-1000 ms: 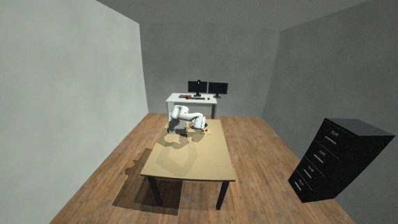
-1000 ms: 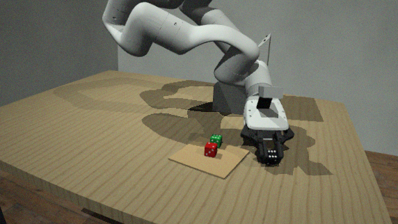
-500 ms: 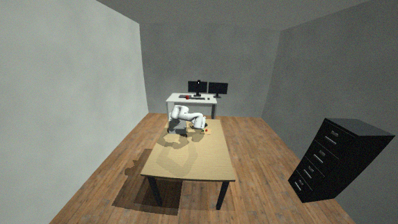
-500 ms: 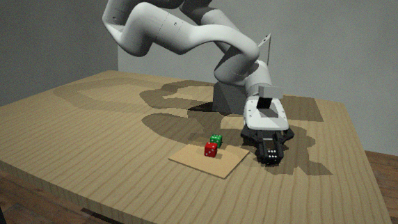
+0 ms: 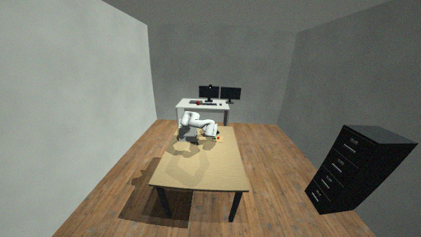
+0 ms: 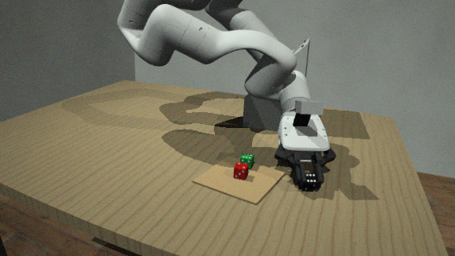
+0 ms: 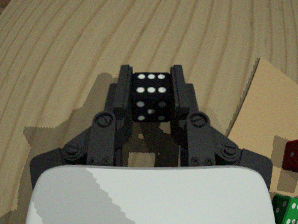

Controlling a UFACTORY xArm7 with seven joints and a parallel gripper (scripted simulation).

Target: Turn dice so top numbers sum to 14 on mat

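Note:
My gripper (image 6: 312, 184) (image 7: 151, 80) is shut on the black die (image 6: 310, 178) (image 7: 151, 97), low over the table to the right of the mat in the exterior view. One black face with six white pips shows there and in the wrist view; whether the die touches the table is unclear. The tan mat (image 6: 254, 193) (image 7: 254, 105) lies flat. The red die (image 6: 241, 171) (image 7: 291, 156) sits on it. The green die (image 6: 246, 160) (image 7: 283, 207) is just behind the red one, near the mat's back edge; its top shows several pips. The red die's top number is unclear.
The wooden table (image 5: 206, 173) (image 6: 119, 159) bears the arm's base and its shadows. In the exterior view the red and green dice stand to the left of the gripper. A white desk (image 5: 184, 104) with monitors and a black cabinet (image 5: 353, 173) stand away from the table.

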